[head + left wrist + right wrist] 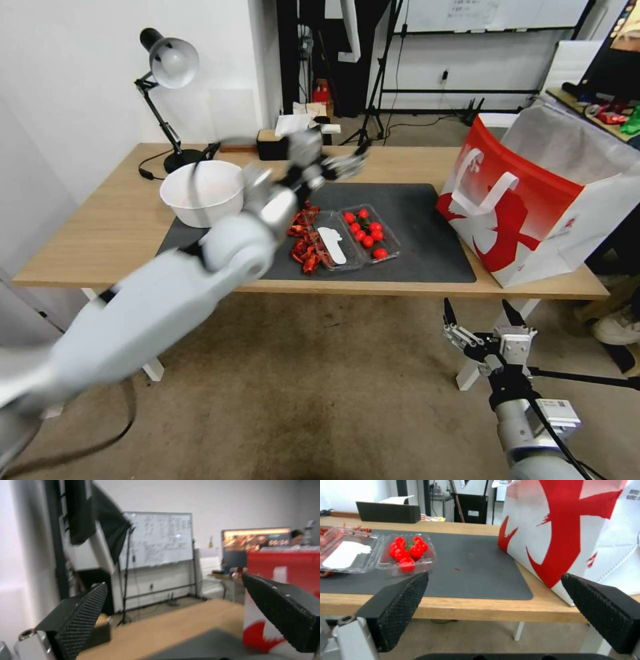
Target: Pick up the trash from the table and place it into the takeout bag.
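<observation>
The red and white takeout bag (533,200) stands open at the right end of the light-wood table (100,227); it also shows as the bag (283,562) and the bag (573,530) in the wrist views. A crumpled red heap of trash (303,243) lies on the dark mat (427,220), partly behind my left arm. My left gripper (350,162) hovers over the mat's back edge, pointing toward the bag, open and empty (173,580). My right gripper (477,308) is held level, open and empty (495,575), just above table height and short of the table's front edge, in front of the bag.
A big white bowl (202,192) sits at the mat's left end. An open clear tray of red tomatoes (365,233) lies mid-mat, also seen as the tray (407,552). A desk lamp (170,63) and a black box (273,143) stand along the back edge.
</observation>
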Motion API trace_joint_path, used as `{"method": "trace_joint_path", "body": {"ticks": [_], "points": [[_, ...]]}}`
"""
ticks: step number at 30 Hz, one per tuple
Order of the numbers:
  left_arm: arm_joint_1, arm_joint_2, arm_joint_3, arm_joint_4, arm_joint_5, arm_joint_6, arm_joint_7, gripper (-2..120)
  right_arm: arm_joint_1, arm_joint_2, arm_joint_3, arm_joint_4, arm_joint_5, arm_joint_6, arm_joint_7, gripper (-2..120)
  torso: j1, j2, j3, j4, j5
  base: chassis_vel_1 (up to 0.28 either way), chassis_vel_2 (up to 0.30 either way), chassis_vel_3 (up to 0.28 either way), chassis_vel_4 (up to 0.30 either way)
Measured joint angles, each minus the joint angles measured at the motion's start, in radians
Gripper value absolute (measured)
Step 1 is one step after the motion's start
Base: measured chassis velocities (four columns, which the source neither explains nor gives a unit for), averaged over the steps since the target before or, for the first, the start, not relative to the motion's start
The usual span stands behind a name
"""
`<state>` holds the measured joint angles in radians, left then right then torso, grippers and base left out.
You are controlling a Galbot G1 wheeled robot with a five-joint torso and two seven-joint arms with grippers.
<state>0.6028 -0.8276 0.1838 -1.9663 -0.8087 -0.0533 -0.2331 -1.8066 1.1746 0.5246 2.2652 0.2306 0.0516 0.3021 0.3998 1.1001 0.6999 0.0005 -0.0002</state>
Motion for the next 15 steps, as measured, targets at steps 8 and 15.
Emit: {"method": "trace_joint_path", "body": {"ticks": [8,15], "points": [[0.301,-0.036,-0.257,-0.047,0.163,-0.026,0.002,100,0.004,-0.002,-0.008,0.005,0.0,0.038,0.0,100,0.0,0.0,0.0,-0.0008,0.0002,0.0,0.0,0.0,0.0],[0.671,-0.15,-0.426,-0.092,0.368,-0.118,0.033,100,0.003,-0.007,-0.008,0.015,0.0,0.038,-0.001,100,0.0,0.0,0.0,-0.0005,0.0001,0.0,0.0,0.0,0.0]]}}
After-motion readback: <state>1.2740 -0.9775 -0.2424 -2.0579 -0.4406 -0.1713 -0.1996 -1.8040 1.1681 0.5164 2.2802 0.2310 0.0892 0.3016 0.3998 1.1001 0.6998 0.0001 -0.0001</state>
